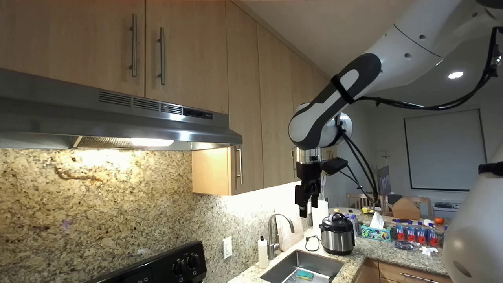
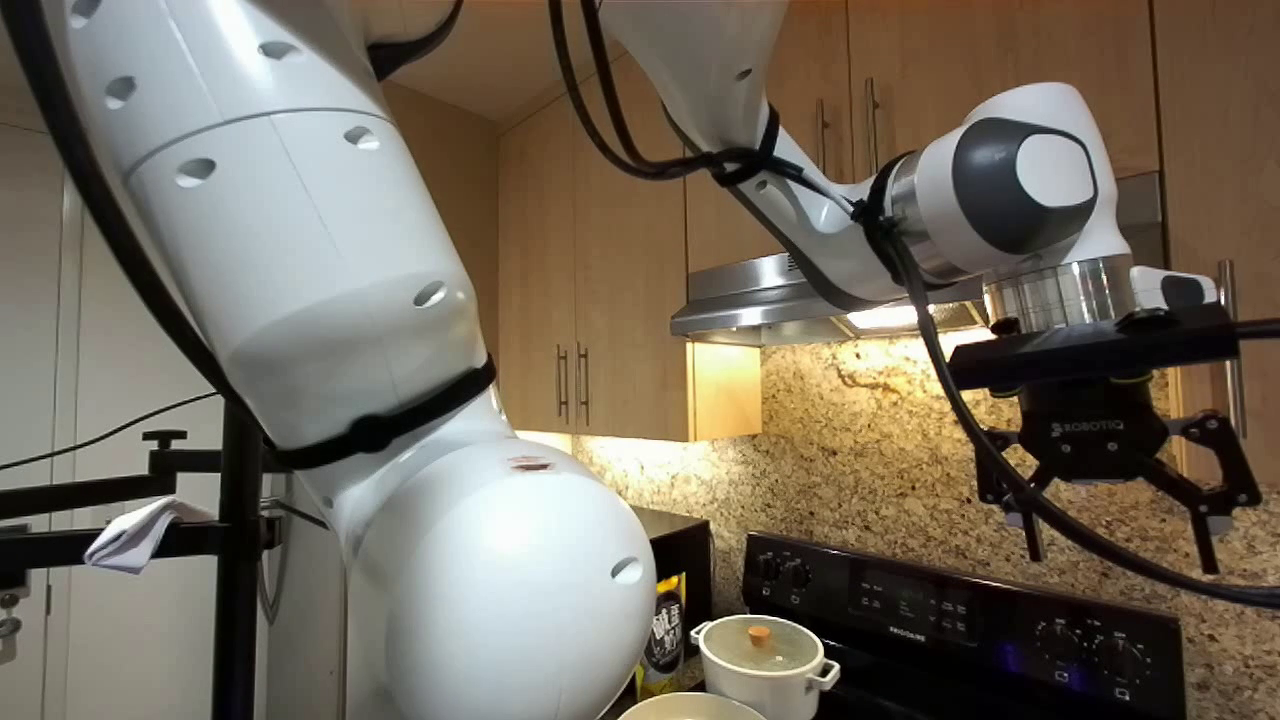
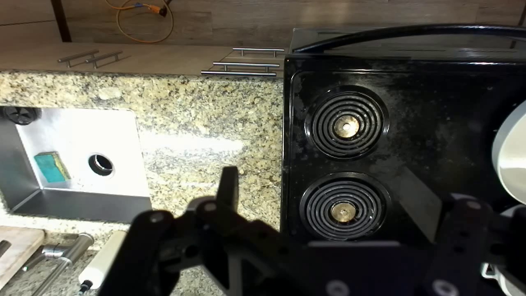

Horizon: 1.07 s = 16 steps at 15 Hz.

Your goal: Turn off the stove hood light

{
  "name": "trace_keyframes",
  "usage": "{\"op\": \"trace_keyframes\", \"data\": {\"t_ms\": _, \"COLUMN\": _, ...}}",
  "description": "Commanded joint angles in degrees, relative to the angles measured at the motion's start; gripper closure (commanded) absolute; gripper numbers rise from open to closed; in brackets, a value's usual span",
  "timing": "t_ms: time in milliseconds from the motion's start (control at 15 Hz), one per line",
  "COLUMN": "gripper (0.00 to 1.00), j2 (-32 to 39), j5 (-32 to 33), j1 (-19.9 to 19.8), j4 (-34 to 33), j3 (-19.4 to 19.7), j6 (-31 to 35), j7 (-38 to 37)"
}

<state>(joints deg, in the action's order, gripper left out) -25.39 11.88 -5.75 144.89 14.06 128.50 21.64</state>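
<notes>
The gripper [image 2: 1120, 552] points down, its two fingers [image 2: 1206, 543] spread wide apart. It hangs lower than the hood [image 1: 118, 120] and well apart from it, at the end of a white arm [image 1: 408, 55] that shows in both exterior views. The light [image 1: 152, 142] is set into the underside of the hood, and it is lit: a bright glow falls on the speckled wall [image 1: 98, 204] below. Dark controls [image 1: 197, 114] sit on the hood's front face, near one end. Wooden cabinets [image 1: 188, 51] stand above the hood and run on past that end. Beneath the hood is the black stove [image 3: 431, 115]; the wrist view, looking down, shows two coil burners [image 3: 346, 126] and part of a white pan [image 3: 513, 156]. In an exterior view, a lidded pot [image 2: 765, 692] with a wooden knob [image 2: 760, 635] also stands lower than the hood. Past the hood's end, the counter [image 3: 205, 111] carries a soap bottle [image 1: 263, 253], a faucet [image 1: 270, 247] and a sink [image 3: 82, 139] with a sponge [image 3: 49, 166] in it. Farther from the hood stand a cooker [image 1: 338, 237], a tissue box [image 1: 371, 233] and water bottles [image 1: 410, 232].
</notes>
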Motion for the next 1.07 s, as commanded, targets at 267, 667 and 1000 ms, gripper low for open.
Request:
{"op": "trace_keyframes", "data": {"t_ms": 267, "gripper": 0.00, "j2": 0.2, "j5": 0.4, "j1": -1.2, "j4": 1.0, "j3": -0.8, "j6": 7.3, "j7": -1.1}}
{"op": "trace_keyframes", "data": {"t_ms": 667, "gripper": 0.00, "j2": 0.2, "j5": -0.3, "j1": -0.3, "j4": 2.2, "j3": 0.2, "j6": 14.9, "j7": 1.8}}
{"op": "trace_keyframes", "data": {"t_ms": 1000, "gripper": 0.00, "j2": -5.2, "j5": -0.9, "j1": 0.5, "j4": -3.7, "j3": 2.6, "j6": 11.5, "j7": 8.8}}
